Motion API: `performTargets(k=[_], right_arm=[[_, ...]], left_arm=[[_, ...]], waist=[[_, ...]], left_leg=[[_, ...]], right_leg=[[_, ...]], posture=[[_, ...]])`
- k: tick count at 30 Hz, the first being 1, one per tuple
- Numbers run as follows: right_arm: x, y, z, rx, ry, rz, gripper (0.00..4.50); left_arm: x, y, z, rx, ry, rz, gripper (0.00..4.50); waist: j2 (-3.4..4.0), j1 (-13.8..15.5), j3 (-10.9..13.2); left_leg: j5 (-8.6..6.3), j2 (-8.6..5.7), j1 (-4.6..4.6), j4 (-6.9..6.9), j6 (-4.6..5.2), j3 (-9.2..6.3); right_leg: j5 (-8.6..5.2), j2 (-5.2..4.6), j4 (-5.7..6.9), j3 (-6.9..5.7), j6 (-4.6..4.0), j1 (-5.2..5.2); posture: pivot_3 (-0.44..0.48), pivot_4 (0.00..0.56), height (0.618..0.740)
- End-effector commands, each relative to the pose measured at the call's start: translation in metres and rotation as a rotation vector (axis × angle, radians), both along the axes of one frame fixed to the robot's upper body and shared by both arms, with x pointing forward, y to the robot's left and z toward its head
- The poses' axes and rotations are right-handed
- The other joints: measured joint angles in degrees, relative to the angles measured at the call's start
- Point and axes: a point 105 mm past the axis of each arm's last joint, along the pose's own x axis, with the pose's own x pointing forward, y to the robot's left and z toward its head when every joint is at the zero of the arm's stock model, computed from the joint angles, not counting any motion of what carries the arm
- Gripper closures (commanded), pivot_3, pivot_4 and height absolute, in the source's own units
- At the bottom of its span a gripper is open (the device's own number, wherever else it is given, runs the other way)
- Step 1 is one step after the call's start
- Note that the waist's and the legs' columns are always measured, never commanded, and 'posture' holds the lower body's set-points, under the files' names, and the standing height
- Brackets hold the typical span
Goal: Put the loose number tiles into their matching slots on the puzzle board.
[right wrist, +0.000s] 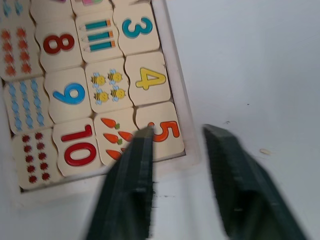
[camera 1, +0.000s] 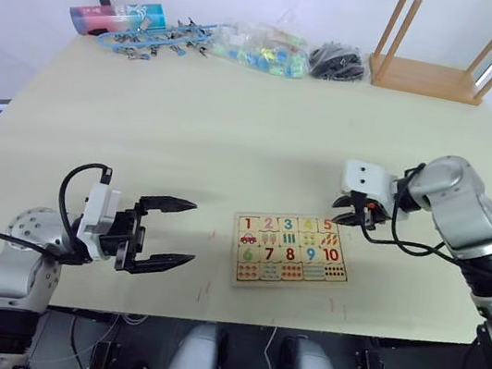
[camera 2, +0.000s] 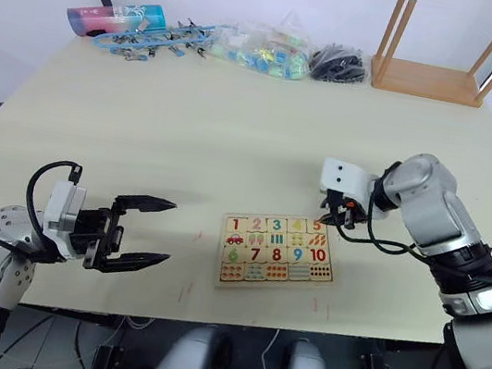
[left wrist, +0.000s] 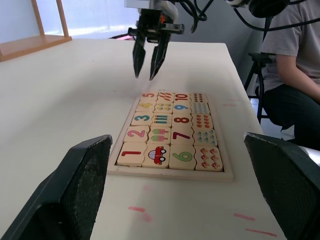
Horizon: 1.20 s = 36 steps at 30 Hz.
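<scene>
Bare counter (camera 1: 233,145) surrounds the puzzle board (camera 1: 291,253) on all sides. The right pincer (camera 2: 332,219) hangs over its far right corner; clutter and a stool (camera 1: 439,56) line the far edge.

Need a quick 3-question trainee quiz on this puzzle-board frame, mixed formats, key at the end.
1. True or false: the 5 tile lies loose on the table, off the puzzle board.
2. Which gripper hovers just above the board's corner by the 5 tile?
A. left gripper
B. right gripper
3. Fill in: the row of tiles 1 to 5 has ___ empty slots.

Key: 1 false; 2 B; 3 no
</scene>
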Motion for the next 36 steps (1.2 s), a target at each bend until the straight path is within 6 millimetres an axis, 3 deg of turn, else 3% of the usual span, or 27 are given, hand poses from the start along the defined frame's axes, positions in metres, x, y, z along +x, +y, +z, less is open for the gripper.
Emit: performTargets(k=[1, 11, 16, 36], right_arm=[[0.005, -0.001, 0.019, 0.103, -0.086, -0.027, 4.42], [0.004, -0.007, 0.013, 0.386, -0.110, -0.161, 4.42], [-0.015, -0.003, -0.003, 0.545, -0.093, -0.155, 4.42], [-0.019, -0.020, -0.074, 0.438, -0.015, -0.296, 4.42]], left_arm=[[-0.001, -0.001, 0.005, 0.002, -0.030, -0.011, 0.00], [-0.001, -0.002, 0.003, 0.000, -0.025, -0.012, 0.00], [0.000, 0.000, 0.002, 0.002, -0.023, -0.009, 0.00], [0.000, 0.001, 0.002, 0.007, -0.017, -0.003, 0.00]], waist=[[0.00, 0.0, 0.0], [-0.01, 0.0, 0.0], [-0.05, 0.3, 0.0], [-0.05, 0.0, 0.0]], left_leg=[[0.00, 0.00, 0.00, 0.00, 0.00, 0.00], [0.00, 0.00, -0.01, -0.01, 0.00, 0.00], [0.00, 0.01, -0.01, -0.04, 0.00, -0.05], [0.00, -0.05, 0.04, -0.02, 0.01, 0.00]], right_leg=[[0.00, 0.01, 0.00, 0.00, 0.00, 0.00], [0.01, 0.01, 0.00, 0.01, 0.02, 0.00], [0.01, 0.04, 0.00, -0.04, 0.02, 0.02], [0.01, 0.08, 0.00, 0.04, 0.03, 0.04]], posture=[[0.000, 0.150, 0.737], [0.000, 0.150, 0.737], [0.000, 0.150, 0.737], [0.000, 0.150, 0.737]])
